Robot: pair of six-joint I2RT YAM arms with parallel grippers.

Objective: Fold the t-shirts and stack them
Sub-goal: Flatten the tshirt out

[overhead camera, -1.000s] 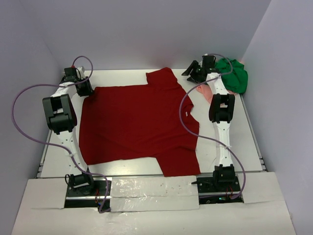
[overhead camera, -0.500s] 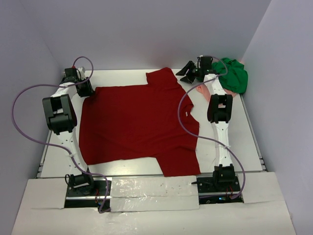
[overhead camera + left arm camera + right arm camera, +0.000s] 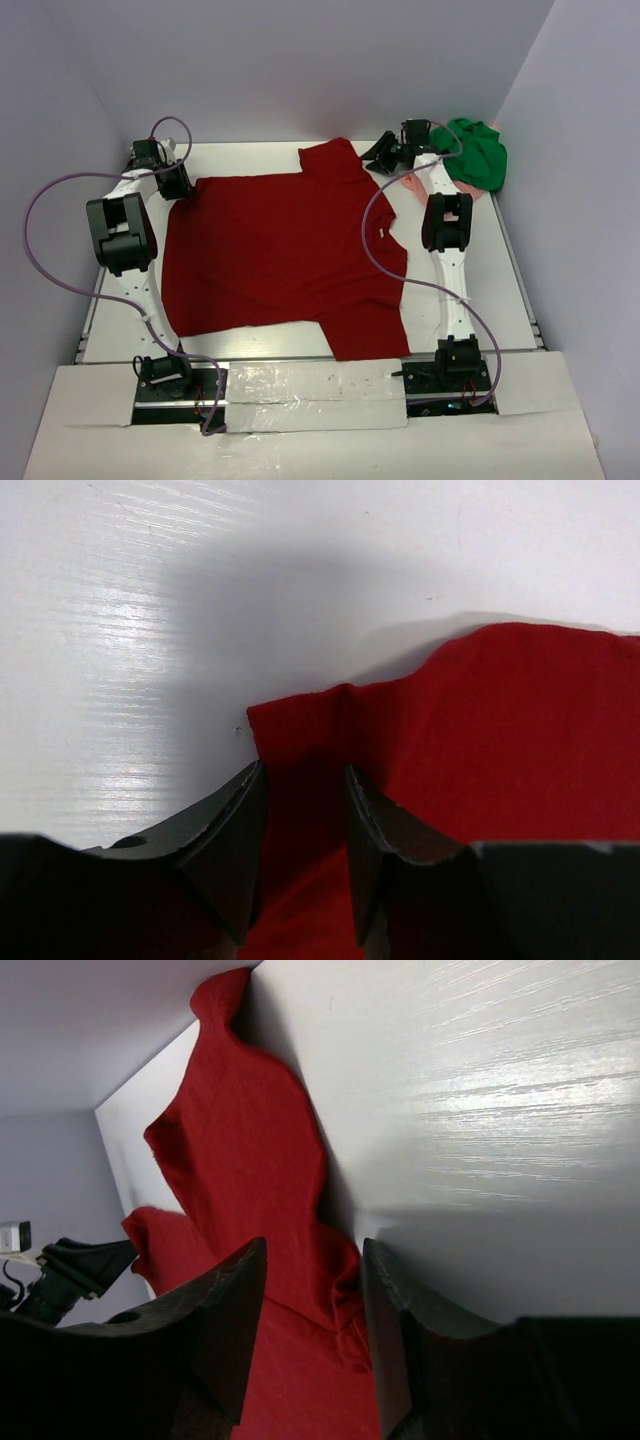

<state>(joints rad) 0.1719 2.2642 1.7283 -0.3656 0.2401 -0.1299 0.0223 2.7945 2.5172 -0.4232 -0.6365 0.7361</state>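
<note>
The dark red t-shirt [image 3: 280, 245] lies spread flat on the white table [image 3: 300, 343], with one sleeve at the far edge and one at the near edge. My left gripper [image 3: 178, 186] is open over the shirt's far left corner. In the left wrist view [image 3: 305, 800] its jaws straddle that corner of the red cloth [image 3: 500, 730] without closing on it. My right gripper [image 3: 378, 156] is open beside the far sleeve. In the right wrist view [image 3: 310, 1290] its jaws straddle the sleeve edge [image 3: 240, 1140]. The green t-shirt [image 3: 478, 152] is bunched at the far right, with the pale pink t-shirt [image 3: 418, 187] partly under the right arm.
Lilac walls close the table at the back and on both sides. A purple cable [image 3: 40, 230] loops out from the left arm, and another [image 3: 375, 240] hangs over the shirt's right edge. A white board [image 3: 300, 400] covers the near edge between the arm bases.
My right gripper has moved left, away from the green t-shirt and up to the red shirt's far sleeve. The left arm and the shirt have not moved.
</note>
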